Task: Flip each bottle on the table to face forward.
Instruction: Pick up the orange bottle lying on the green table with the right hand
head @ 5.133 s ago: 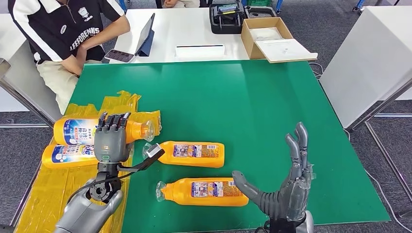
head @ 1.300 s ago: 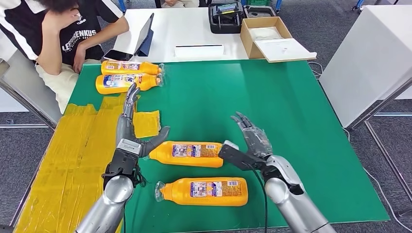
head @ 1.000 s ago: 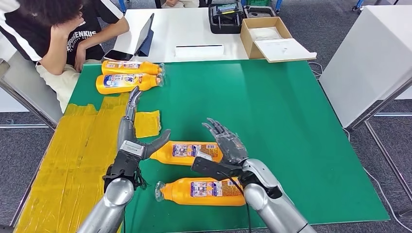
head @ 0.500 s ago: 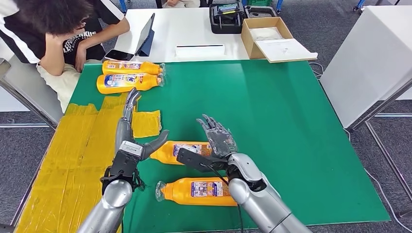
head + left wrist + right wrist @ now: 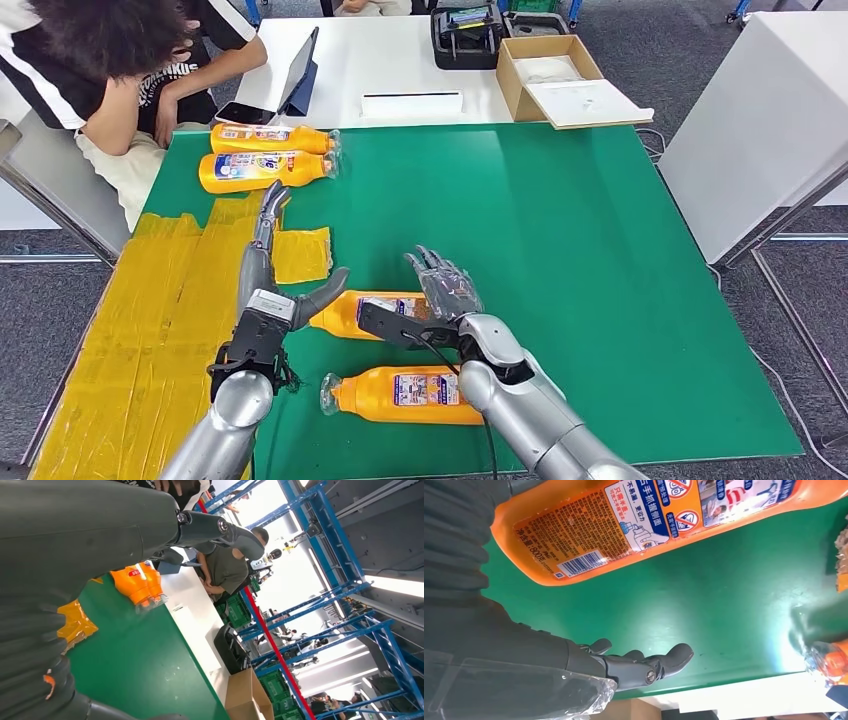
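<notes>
Two orange bottles lie on their sides on the green table (image 5: 580, 230). The middle bottle (image 5: 352, 311) is partly under my right hand (image 5: 442, 292), which is spread open over its base end; I cannot tell if it touches. The right wrist view shows that bottle's barcode label (image 5: 634, 525) beside the palm, with the fingers (image 5: 644, 667) held apart over the mat. My left hand (image 5: 268, 272) stands open at its cap end, thumb towards the neck. The near bottle (image 5: 400, 392) lies free, back label up. Two more bottles (image 5: 265, 168) (image 5: 137, 582) lie at the far left corner.
Yellow sheeting (image 5: 130, 330) covers the table's left strip. A person (image 5: 110, 50) sits at the far left corner, close to the two far bottles. Behind the green table a white table carries a tablet (image 5: 300, 72), a cardboard box (image 5: 545, 75) and a black case (image 5: 465, 35).
My right hand has swung left from the table's right side to hang over the middle bottle. The left hand has come to its cap end from the bottles on the yellow sheet. Two bottles earlier on the yellow sheet now lie at the far left corner.
</notes>
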